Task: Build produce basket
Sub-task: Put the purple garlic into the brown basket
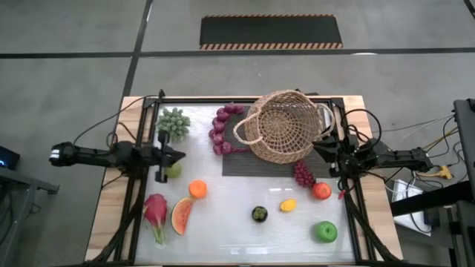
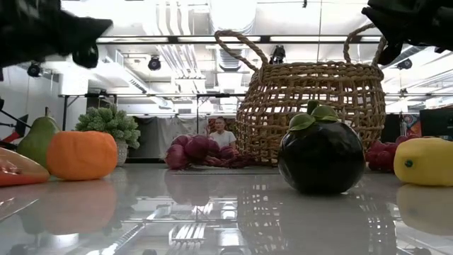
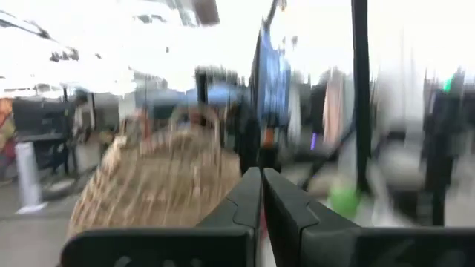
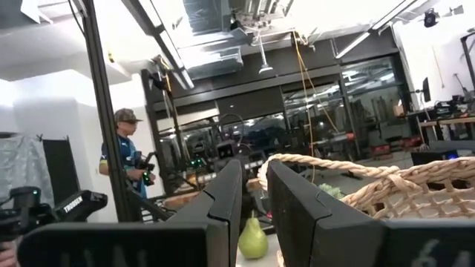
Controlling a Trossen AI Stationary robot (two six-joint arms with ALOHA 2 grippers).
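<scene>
A round wicker basket [image 1: 283, 127], tan and openly woven with two loop handles, stands upright at the far middle of a glossy white surface [image 1: 237, 237]; one end rests on a dark ribbed mat [image 1: 245, 165]. Produce is scattered around it, none inside: one knobbly green succulent in a pot at far left; one purple bunch [image 1: 221, 130] just beside the basket's left handle; one red bunch [image 1: 303, 174] near its near edge, close to a smooth red tomato [image 1: 321, 190]; one orange [image 1: 197, 189]; one pale green pear [image 1: 174, 170]; one pink dragon fruit [image 1: 156, 211] beside one watermelon wedge [image 1: 182, 216]; one dark round fruit with green leaves [image 1: 259, 214]; one yellow lemon [image 1: 288, 205]; one shiny green apple [image 1: 325, 231]. The left gripper [image 1: 177, 155] hovers at the left side near the pear, its flat dark fingers [image 3: 245, 204] pressed together, holding nothing. The right gripper [image 1: 320, 146] hovers above the basket's right rim; its fingers [image 4: 293, 208] stand slightly apart, empty. A person [image 4: 125, 167] stands in the room beyond.
</scene>
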